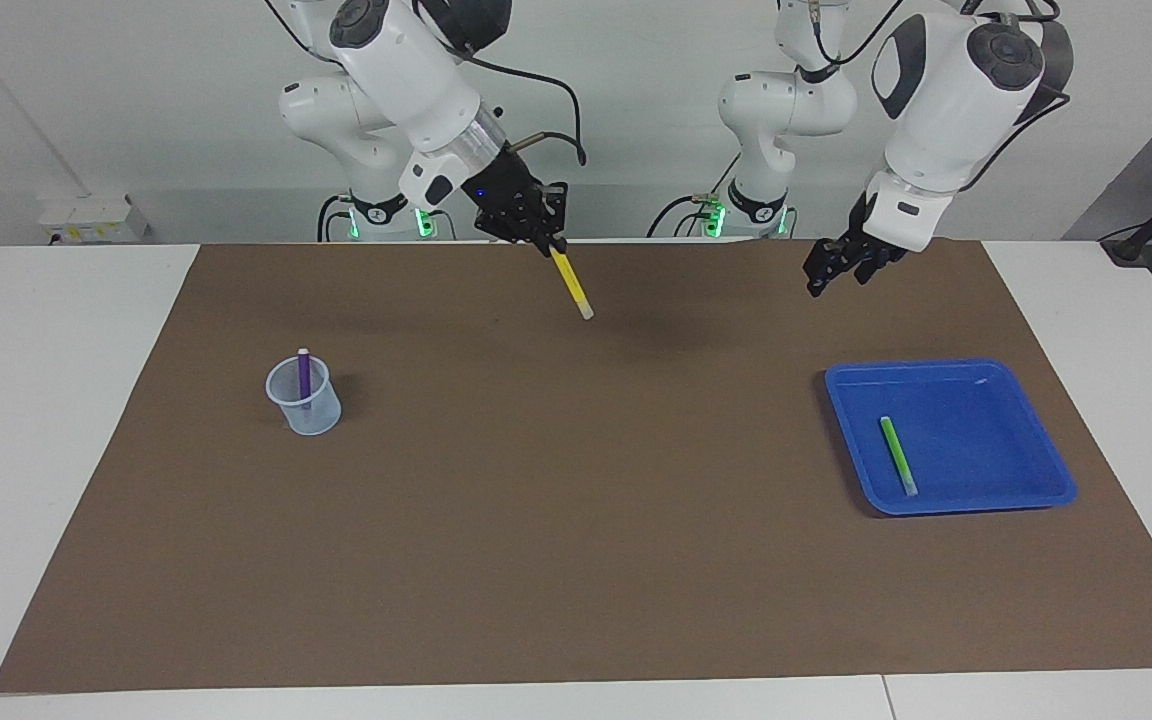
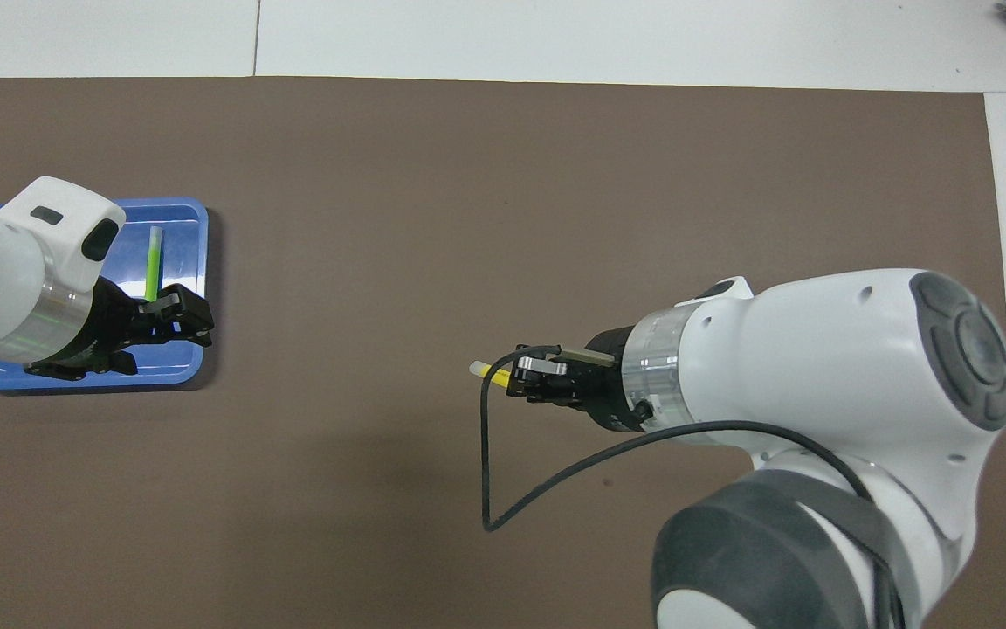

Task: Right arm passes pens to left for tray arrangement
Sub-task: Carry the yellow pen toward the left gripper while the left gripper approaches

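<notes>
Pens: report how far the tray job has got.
Done: the green pen lies in the blue tray. In hand: the right end effector holds the yellow pen above the mat; the left end effector is empty, raised. Left: the purple pen stands in the cup.

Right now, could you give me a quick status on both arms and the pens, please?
Right gripper shut on yellow pen, above mat. Left gripper open, empty. Green pen in tray, purple pen in cup. Nothing between grippers.
</notes>
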Robot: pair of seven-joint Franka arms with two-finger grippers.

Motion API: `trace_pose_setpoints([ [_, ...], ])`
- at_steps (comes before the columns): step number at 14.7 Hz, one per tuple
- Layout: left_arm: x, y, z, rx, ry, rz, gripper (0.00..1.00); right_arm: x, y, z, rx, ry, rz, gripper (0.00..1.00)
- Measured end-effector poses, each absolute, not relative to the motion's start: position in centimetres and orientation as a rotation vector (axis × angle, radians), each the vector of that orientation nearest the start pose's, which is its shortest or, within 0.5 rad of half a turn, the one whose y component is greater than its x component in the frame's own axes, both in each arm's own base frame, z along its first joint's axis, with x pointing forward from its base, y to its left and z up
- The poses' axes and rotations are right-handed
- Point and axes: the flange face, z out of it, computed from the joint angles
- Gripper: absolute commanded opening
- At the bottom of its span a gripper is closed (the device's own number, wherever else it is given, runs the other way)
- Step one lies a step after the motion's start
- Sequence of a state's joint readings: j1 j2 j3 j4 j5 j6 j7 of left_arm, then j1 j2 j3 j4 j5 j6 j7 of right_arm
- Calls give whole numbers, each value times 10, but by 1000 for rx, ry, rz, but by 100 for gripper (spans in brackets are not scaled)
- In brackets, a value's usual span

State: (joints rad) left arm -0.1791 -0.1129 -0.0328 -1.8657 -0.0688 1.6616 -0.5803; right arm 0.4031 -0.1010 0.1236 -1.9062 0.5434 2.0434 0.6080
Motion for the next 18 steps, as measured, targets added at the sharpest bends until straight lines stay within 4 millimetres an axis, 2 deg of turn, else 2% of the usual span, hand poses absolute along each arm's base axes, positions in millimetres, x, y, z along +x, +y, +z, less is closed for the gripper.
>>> trace_pose_setpoints([
  [3, 499, -129, 556, -3093, -854, 234, 79, 457, 320, 560, -2558, 384, 90, 0],
  [8, 492, -153, 561, -3038, -1278, 392, 79, 458, 317, 554, -2560, 396, 97, 0],
  [13, 484, -172, 554, -3017, -1507, 538, 79, 458, 317, 554, -2560, 396, 97, 0],
  [16, 470, -202, 546, -3003, -1598, 537, 79, 458, 316, 554, -2560, 397, 97, 0],
  [18, 465, -215, 548, -2999, -1634, 558, 78, 458, 316, 554, -2561, 397, 98, 0],
])
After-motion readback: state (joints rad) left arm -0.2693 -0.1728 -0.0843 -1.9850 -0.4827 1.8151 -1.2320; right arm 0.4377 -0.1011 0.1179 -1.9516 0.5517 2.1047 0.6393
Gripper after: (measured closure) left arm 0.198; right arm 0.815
